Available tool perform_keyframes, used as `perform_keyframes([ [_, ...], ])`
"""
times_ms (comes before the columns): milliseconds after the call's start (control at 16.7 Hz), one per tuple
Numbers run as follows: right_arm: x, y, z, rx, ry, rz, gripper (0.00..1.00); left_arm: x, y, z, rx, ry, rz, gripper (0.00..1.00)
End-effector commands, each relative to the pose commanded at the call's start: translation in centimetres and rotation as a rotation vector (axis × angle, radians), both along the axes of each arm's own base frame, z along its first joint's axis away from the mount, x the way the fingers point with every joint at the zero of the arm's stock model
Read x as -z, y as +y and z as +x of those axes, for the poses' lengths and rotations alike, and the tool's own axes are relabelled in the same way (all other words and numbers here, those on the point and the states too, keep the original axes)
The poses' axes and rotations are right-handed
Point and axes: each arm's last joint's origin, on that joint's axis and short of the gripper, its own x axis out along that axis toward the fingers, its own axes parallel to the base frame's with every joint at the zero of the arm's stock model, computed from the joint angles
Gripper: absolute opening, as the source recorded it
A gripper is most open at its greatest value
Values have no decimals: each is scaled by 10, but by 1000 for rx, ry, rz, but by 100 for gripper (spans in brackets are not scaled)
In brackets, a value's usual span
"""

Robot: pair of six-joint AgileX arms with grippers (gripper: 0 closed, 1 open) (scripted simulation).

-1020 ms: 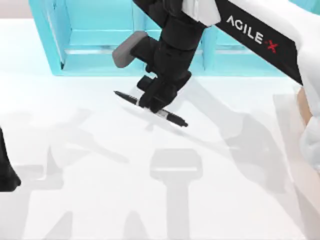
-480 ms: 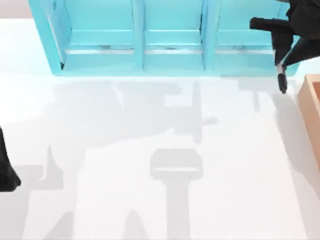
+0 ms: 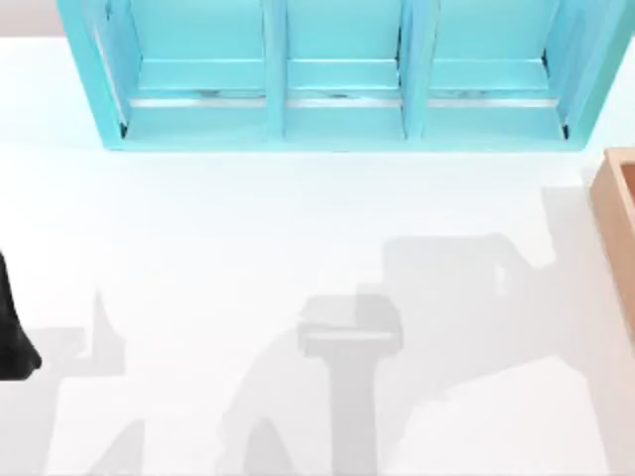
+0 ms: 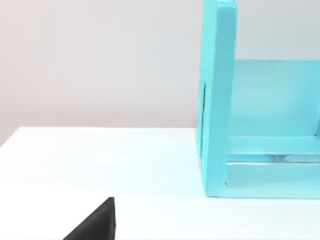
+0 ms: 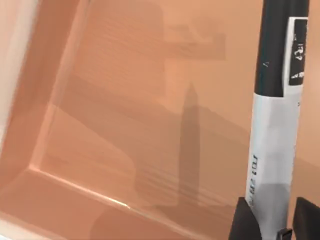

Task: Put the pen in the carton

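Tan cardboard forms the open-topped, thick-walled carton (image 3: 617, 213), at 3 o'clock on the white counter (image 3: 298, 248) in the top view. In the right wrist view, the right gripper (image 5: 274, 220) has its jaws clamped on the slim pen (image 5: 274, 145), black-ended with a white printed barrel, held above the carton's floor (image 5: 125, 125). The turquoise compartmented shelf unit (image 3: 337, 79) stands at 12 o'clock. The left arm (image 3: 12, 342) is parked at 9 o'clock; whether its jaws are parted cannot be told.
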Motion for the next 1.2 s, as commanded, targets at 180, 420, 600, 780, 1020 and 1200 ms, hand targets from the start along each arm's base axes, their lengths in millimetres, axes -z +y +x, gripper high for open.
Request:
perform_keyframes([
  [180,4,-29,-32,264,-14,-3,0,0,0,0,0,0,0,100],
  [420,7,-39,-47,369,-12,-4,0,0,0,0,0,0,0,100],
  [600,8,-38,-46,364,-7,-2,0,0,0,0,0,0,0,100],
  [780,14,-36,-45,363,-10,-1,0,0,0,0,0,0,0,100],
  [1020,30,-32,-42,360,-7,-3,0,0,0,0,0,0,0,100],
  [1200,40,-29,-41,362,-17,-4,0,0,0,0,0,0,0,100],
])
